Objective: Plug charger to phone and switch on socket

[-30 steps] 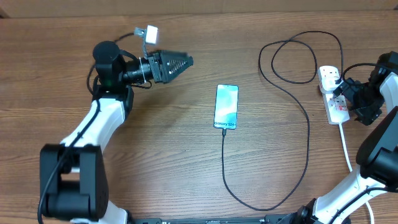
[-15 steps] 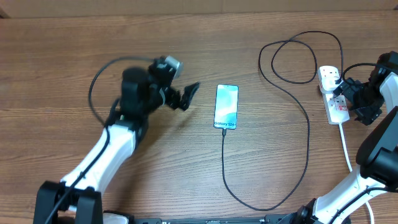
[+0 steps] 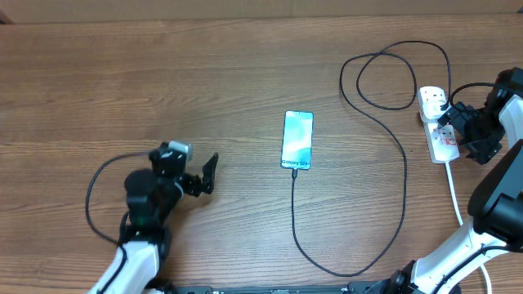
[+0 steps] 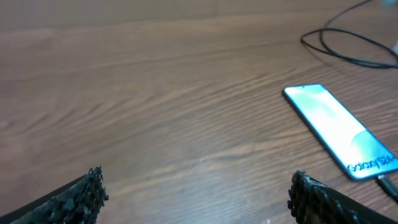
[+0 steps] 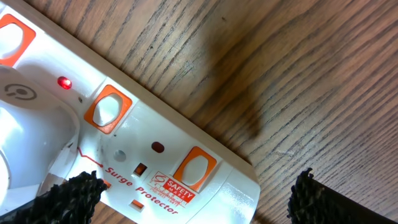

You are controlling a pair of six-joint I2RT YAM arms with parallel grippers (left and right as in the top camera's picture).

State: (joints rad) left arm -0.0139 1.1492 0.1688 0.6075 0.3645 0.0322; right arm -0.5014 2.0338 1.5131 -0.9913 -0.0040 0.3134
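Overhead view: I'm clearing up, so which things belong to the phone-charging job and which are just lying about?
Job: phone, charger, socket.
Lying about: nothing; the white lead on the table powers the socket.

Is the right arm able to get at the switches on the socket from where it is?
Probably yes. The right gripper hangs open right above the socket. Its wrist view shows an orange switch close below, between the fingers, and nothing covers it.
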